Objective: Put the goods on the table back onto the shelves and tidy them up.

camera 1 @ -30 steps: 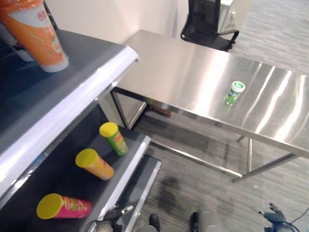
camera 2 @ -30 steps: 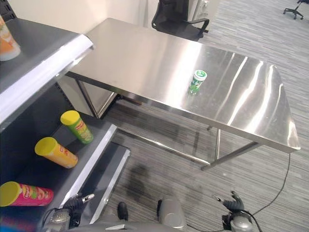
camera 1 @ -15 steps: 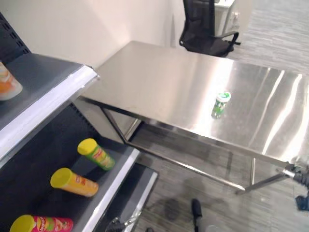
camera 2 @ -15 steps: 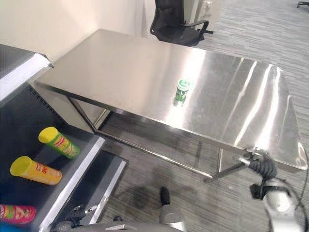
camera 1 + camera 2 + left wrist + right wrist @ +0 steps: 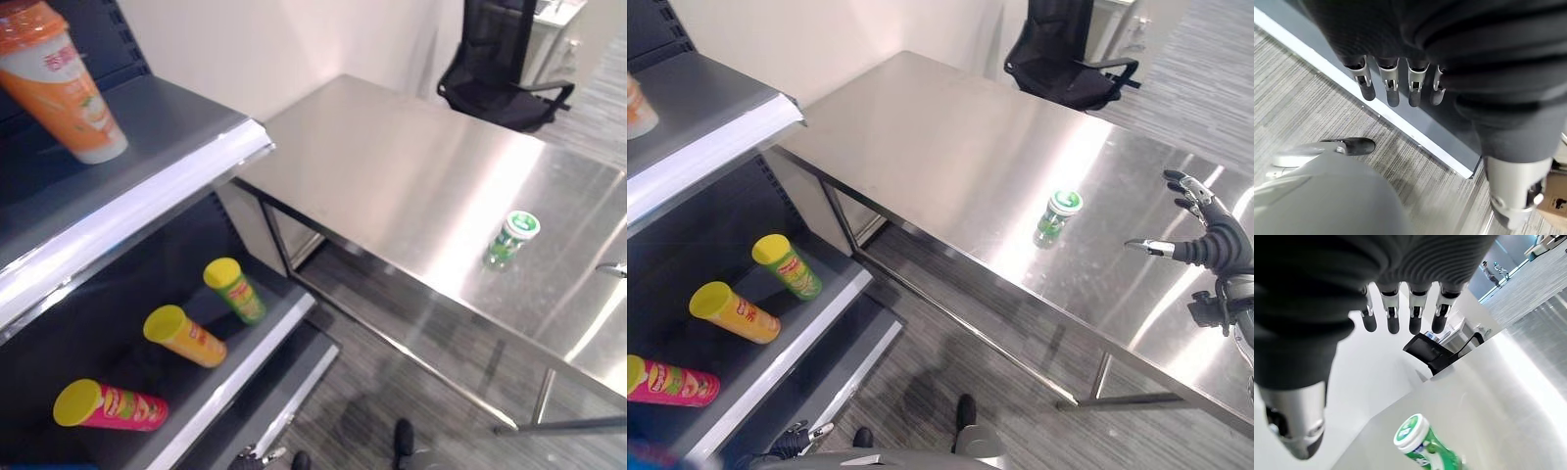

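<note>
A black office chair (image 5: 503, 70) is seen at the far end of the room, just behind the steel surface. A pale wall (image 5: 823, 34) is seen behind it to the left. The ground is covered by grey striped carpet (image 5: 950, 343), and the same carpet (image 5: 1298, 112) is seen in the left wrist view
</note>
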### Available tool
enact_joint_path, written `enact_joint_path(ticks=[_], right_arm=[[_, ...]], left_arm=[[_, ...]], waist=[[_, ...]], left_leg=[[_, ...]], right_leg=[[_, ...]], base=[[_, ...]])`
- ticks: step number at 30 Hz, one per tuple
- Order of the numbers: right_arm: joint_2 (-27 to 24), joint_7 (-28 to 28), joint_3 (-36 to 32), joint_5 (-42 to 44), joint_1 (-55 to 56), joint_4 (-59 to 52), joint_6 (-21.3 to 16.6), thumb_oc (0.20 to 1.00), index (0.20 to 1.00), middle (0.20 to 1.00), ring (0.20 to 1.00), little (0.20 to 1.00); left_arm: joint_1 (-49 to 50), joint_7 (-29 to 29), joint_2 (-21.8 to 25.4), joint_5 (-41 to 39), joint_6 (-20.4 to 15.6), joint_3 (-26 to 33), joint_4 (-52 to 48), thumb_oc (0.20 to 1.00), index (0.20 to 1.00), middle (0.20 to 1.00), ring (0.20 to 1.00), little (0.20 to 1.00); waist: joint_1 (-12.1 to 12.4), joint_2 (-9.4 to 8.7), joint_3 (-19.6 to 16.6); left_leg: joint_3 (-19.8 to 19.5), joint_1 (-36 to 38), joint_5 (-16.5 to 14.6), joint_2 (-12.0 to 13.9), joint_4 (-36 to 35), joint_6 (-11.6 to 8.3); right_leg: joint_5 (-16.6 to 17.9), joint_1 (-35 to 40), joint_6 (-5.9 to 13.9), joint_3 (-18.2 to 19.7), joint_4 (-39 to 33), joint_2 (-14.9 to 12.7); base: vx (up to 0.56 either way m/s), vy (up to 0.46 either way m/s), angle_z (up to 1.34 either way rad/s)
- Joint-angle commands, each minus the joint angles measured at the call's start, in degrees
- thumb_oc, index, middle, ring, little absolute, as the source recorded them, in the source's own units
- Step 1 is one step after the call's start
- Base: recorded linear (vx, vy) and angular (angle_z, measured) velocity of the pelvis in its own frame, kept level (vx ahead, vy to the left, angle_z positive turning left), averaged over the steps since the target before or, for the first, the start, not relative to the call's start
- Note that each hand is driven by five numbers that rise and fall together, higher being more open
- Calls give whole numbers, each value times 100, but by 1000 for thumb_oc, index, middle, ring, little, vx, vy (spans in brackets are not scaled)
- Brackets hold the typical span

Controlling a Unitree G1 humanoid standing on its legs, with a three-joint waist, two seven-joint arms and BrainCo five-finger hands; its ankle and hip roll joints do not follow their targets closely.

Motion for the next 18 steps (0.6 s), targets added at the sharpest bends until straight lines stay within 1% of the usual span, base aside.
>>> enact_joint_path(ticks=[1, 3, 4, 6, 8, 9, 14, 18], right_arm=[[-372, -368, 3, -659, -252, 213, -182, 1000, 1000, 1000, 1000, 1000], [-634, -332, 214, -804, -368, 441, -106, 1000, 1000, 1000, 1000, 1000], [-641, -334, 239, -803, -393, 457, -111, 1000, 1000, 1000, 1000, 1000], [-788, -362, 686, -789, -728, 903, -72, 1000, 1000, 1000, 1000, 1000], [-917, -401, 994, -899, -981, 1175, -17, 1000, 1000, 1000, 1000, 1000], [-920, -404, 1019, -899, -1006, 1188, -20, 1000, 1000, 1000, 1000, 1000], [-999, -467, 1584, -1023, -1524, 1550, 31, 1000, 1000, 1000, 1000, 1000], [-1015, -563, 1884, -1120, -1826, 1912, 81, 1000, 1000, 1000, 1000, 1000]], left_arm=[[-246, 2, 374, 55, -120, -98, 79, 1000, 1000, 1000, 1000, 1000], [-216, 22, 397, 19, -113, -144, -35, 1000, 1000, 1000, 1000, 1000], [-211, 23, 395, 18, -112, -137, -38, 1000, 1000, 1000, 1000, 1000], [-183, -4, 415, -126, -119, -225, -142, 1000, 1000, 1000, 1000, 1000], [-170, 8, 411, -215, -115, -288, -180, 1000, 1000, 1000, 1000, 1000], [-168, 8, 410, -215, -115, -280, -181, 1000, 1000, 1000, 1000, 1000], [-101, 28, 406, -275, -120, -363, -198, 1000, 1000, 1000, 1000, 1000], [-86, 52, 433, -330, -118, -403, -199, 1000, 1000, 1000, 1000, 1000]], waist=[[153, -323, -108], [212, -319, -105], [201, -318, -104], [272, -321, -80], [322, -307, -64], [313, -308, -64], [400, -267, 16], [459, -222, 122]], left_leg=[[482, 193, -131, 100, 27, -174], [467, 197, -101, 132, 27, -208], [464, 199, -102, 134, 27, -209], [407, 189, -39, 177, 27, -256], [356, 157, 10, 207, 27, -285], [355, 157, 9, 208, 27, -286], [269, 29, 121, 240, 27, -351], [260, -147, 248, 250, 27, -417]], right_leg=[[-563, -38, 298, 272, 324, -181], [-610, 26, 258, 214, 310, -149], [-611, 30, 256, 211, 309, -148], [-657, 93, 217, 145, 291, -108], [-691, 126, 182, 97, 271, -74], [-691, 127, 181, 96, 270, -73], [-709, 137, 147, 10, 186, -36], [-718, 123, 131, -137, 117, -52]], base=[[14, -49, 5], [10, -47, 2], [23, -66, 3], [23, -72, 10], [22, -63, 13], [20, -56, 9], [5, -49, 3], [-21, -33, 22]])
